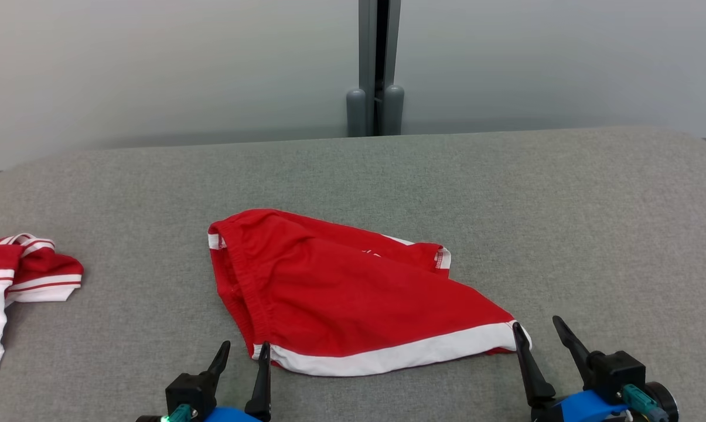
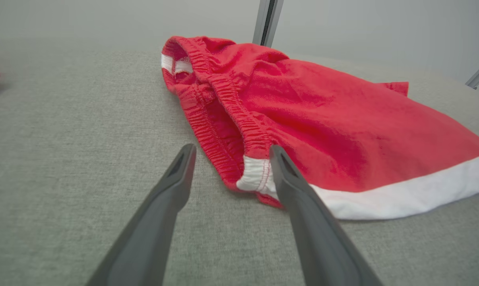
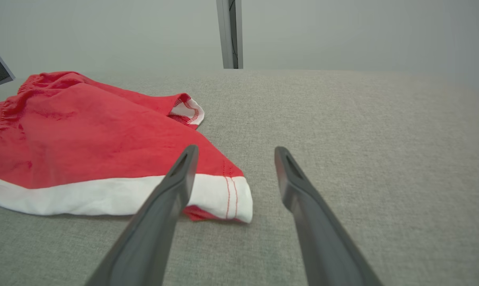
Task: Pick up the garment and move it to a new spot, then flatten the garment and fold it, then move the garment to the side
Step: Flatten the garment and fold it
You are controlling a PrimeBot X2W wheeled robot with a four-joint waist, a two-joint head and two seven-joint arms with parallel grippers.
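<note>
Garment point(image 1: 353, 299) on table point(image 1: 505, 187); left hand point(image 1: 245, 344), right hand point(image 1: 535, 321) spread at near corners.

Likely a lab: felt table point(image 1: 505, 193), partitions point(image 1: 153, 64)

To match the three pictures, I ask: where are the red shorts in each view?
Head view: the shorts lie in the lower middle, between the left gripper and the right gripper.
Left wrist view: shorts from top middle to right edge, waistband corner just ahead of the left gripper.
Right wrist view: shorts in the left half, white hem corner just ahead of the right gripper.
Shared landmark: the grey post, top middle in every view.
</note>
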